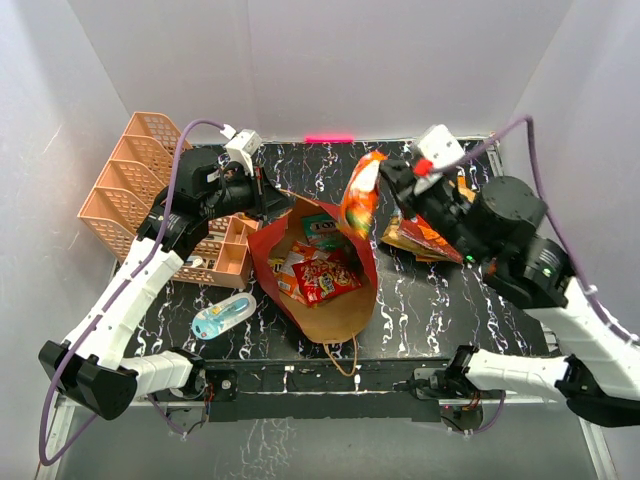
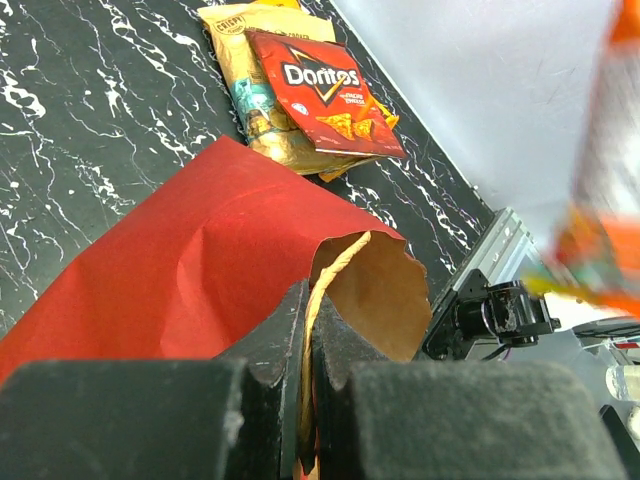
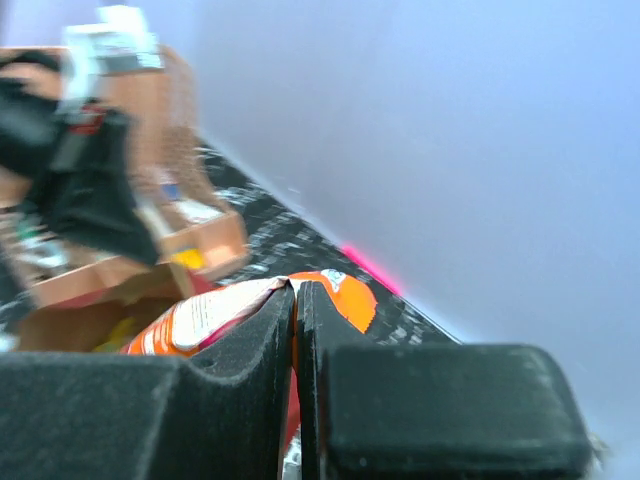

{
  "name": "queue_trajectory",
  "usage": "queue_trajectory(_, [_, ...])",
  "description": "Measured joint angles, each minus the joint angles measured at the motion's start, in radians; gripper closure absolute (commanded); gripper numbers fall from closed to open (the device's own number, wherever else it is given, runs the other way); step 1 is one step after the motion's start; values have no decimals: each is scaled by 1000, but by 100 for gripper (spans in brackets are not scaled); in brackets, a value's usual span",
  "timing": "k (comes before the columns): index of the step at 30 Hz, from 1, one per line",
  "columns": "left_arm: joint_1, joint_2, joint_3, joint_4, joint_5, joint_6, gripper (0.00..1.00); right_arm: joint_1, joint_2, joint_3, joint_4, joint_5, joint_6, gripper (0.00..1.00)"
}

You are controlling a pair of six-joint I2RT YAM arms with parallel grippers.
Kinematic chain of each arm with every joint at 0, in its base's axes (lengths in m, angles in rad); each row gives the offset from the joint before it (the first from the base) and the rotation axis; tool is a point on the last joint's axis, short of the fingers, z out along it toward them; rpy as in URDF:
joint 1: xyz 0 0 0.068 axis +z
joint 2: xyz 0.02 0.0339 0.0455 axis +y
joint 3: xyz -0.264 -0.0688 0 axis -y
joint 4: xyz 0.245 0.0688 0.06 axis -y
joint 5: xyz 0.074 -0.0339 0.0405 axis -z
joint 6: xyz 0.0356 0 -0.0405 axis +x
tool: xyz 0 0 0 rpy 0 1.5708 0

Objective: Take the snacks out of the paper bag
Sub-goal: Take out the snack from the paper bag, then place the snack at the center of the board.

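The paper bag lies open on the table, red outside and brown inside. My left gripper is shut on its far twine handle and holds the mouth open; the left wrist view shows the twine handle pinched between the jaws of that gripper. My right gripper is shut on the top of an orange chip bag and holds it in the air above the bag's mouth; this shows too in the right wrist view, on the orange chip bag. A red packet and a teal pack lie inside the bag. A Doritos bag lies on a tan chip bag on the table to the right.
A pink basket organizer stands at the back left. A blue-white blister pack lies left of the bag near the front edge. The snack pile lies under my right arm. A twine handle hangs over the front edge.
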Motion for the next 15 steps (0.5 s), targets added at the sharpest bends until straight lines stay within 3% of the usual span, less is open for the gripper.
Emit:
queue_trajectory(4, [0,0,3,-5,-2,0,100,-8,106,26,82,319,-77,93])
queue_trajectory(6, [-1,0,3,-10,-2,0,100,-37,165,11,129,409,-149,93])
queue_trajectory(15, [-2,0,4,-17,0,0,100,-547,370,-143,203,375,-273,93])
